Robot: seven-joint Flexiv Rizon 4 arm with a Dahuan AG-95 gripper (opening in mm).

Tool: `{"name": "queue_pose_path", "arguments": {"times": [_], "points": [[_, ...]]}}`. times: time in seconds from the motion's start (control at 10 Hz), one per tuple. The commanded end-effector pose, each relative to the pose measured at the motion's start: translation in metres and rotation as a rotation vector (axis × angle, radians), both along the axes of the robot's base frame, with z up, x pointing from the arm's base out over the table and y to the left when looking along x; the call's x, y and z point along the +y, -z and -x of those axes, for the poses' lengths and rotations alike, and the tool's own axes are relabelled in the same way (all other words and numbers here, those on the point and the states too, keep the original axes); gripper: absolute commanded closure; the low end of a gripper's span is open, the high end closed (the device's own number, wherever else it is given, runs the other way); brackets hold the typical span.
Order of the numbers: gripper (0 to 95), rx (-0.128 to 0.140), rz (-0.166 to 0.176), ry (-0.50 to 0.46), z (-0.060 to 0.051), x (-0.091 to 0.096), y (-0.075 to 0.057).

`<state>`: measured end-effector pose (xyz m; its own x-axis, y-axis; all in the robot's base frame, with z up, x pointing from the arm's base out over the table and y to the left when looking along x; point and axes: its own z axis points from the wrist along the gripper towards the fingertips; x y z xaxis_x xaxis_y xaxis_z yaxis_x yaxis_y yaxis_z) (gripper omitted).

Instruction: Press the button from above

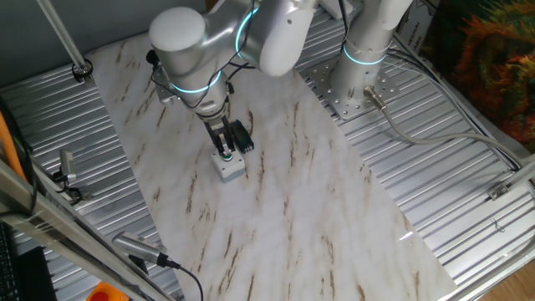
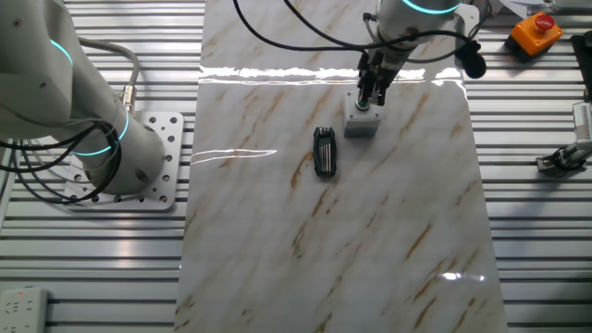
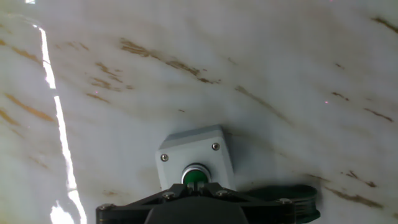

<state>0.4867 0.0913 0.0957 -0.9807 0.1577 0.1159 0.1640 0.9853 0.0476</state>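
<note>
Directly above button [image 3: 195,176], gripper [image 1: 226,154]

Legible text, labels, brands, numbers, signs: none in any view. Grey box [image 3: 194,158] carrying the green button [image 3: 194,176]: top face unmarked. Black block [image 2: 324,151]: no readable marking. Orange-and-red device [image 2: 536,30] beside the worktop [image 2: 370,240]: too small to read

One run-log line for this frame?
phase: pressing | gripper on button from above | box upright | black block apart
</note>
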Motion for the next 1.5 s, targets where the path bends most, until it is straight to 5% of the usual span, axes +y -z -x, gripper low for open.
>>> {"name": "queue_pose_path", "arguments": {"times": [0.1,0.6,0.7,0.9,1.1,1.3,1.5], "points": [[95.0,-0.003,0.000,0.005,-0.001,0.001,0.001],[95.0,-0.005,0.000,0.009,-0.001,0.002,0.009],[95.0,0.026,0.003,0.010,-0.001,0.002,0.010],[95.0,-0.021,-0.015,0.023,-0.002,0.002,0.017],[95.0,-0.029,0.000,0.022,-0.003,0.002,0.025],[95.0,-0.022,-0.013,0.036,-0.010,0.003,0.004],[95.0,-0.013,0.045,0.007,-0.018,0.006,-0.002]]}}
